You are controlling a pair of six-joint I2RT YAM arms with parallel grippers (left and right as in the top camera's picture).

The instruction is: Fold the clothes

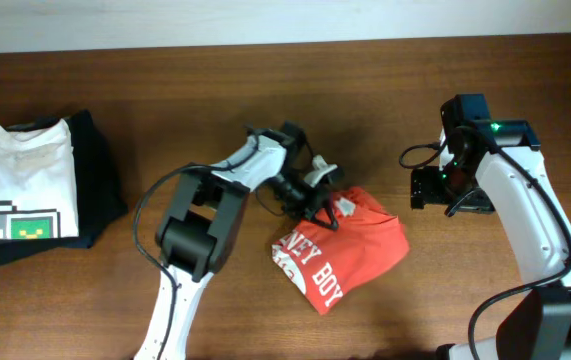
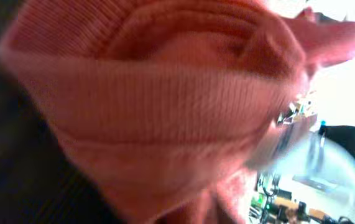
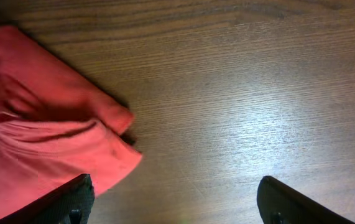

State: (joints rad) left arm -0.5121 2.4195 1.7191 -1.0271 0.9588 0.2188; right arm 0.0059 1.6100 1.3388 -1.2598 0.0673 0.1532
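Observation:
The red-orange T-shirt (image 1: 350,250) lies bunched and partly folded on the wooden table, its white lettering facing up. My left gripper (image 1: 320,200) is at the shirt's upper left edge, by the collar and the small white label (image 1: 346,207). In the left wrist view ribbed red-orange fabric (image 2: 165,106) fills the frame right against the camera and hides the fingers; it looks gripped. My right gripper (image 1: 433,188) hovers to the right of the shirt. It is open (image 3: 177,202) and empty over bare wood, with the shirt's corner (image 3: 34,124) by its left finger.
A white T-shirt with a green pixel graphic (image 1: 25,180) lies folded on a black folded garment (image 1: 100,185) at the far left. The table's back edge runs along the top of the overhead view.

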